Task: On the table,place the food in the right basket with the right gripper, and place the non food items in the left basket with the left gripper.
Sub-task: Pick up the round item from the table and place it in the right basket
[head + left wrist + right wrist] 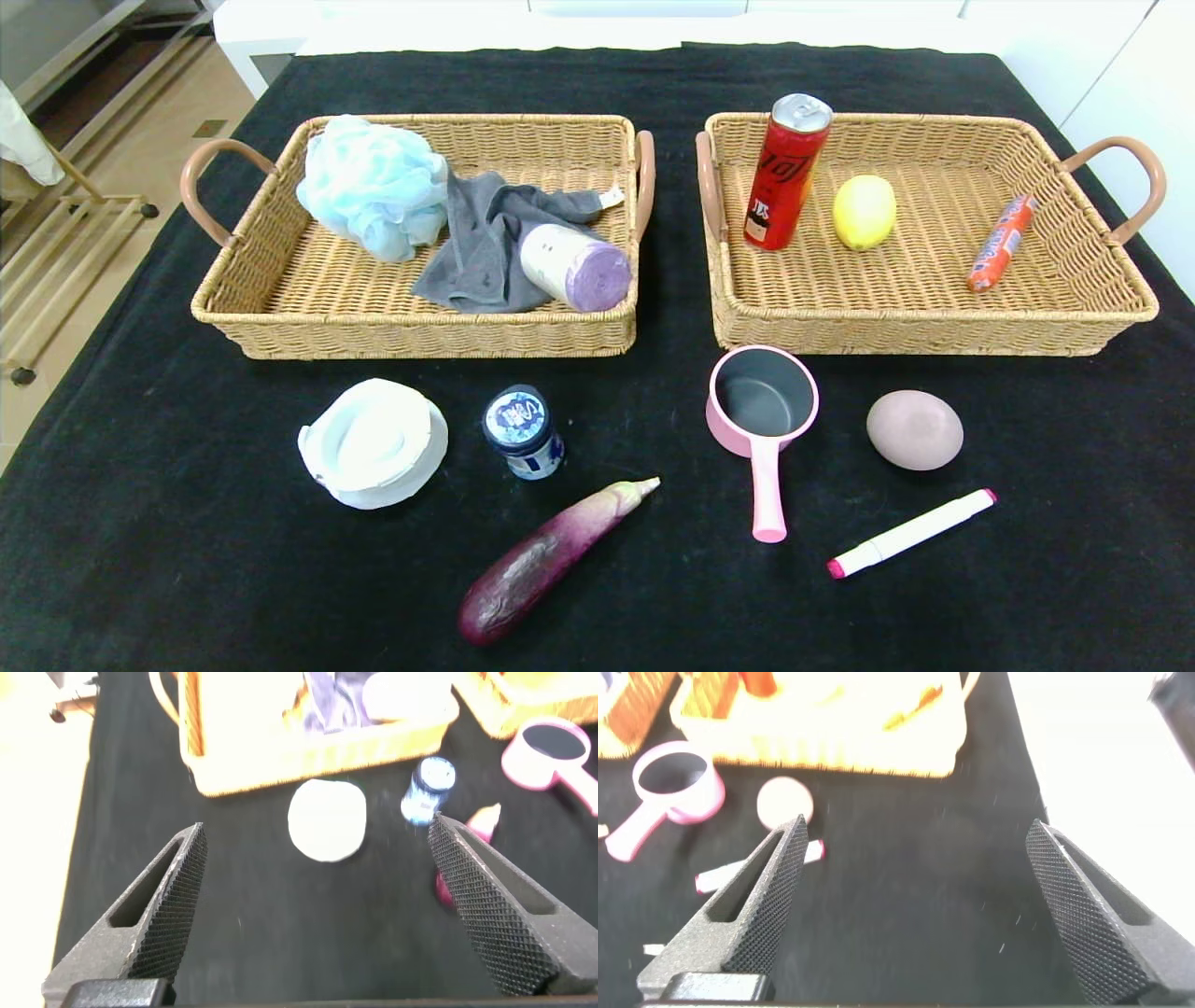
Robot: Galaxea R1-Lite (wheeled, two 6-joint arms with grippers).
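On the black table in front of the baskets lie a white lidded tub [373,443], a blue-capped jar [523,432], a purple eggplant [544,560], a pink saucepan [761,411], a brownish egg-shaped item [914,429] and a pink-tipped white marker [910,533]. The left basket [280,308] holds a blue bath puff, a grey cloth and a purple roll. The right basket [934,322] holds a red can, a lemon and a sausage. Neither gripper shows in the head view. My left gripper [313,896] is open and empty above the table, short of the tub [326,819]. My right gripper [915,901] is open and empty over bare cloth near the table's right edge.
The table's right edge [1022,784] meets a white surface in the right wrist view. A metal rack [56,243] stands left of the table. The saucepan [677,784], egg-shaped item [785,803] and marker [724,875] lie to the left of my right gripper.
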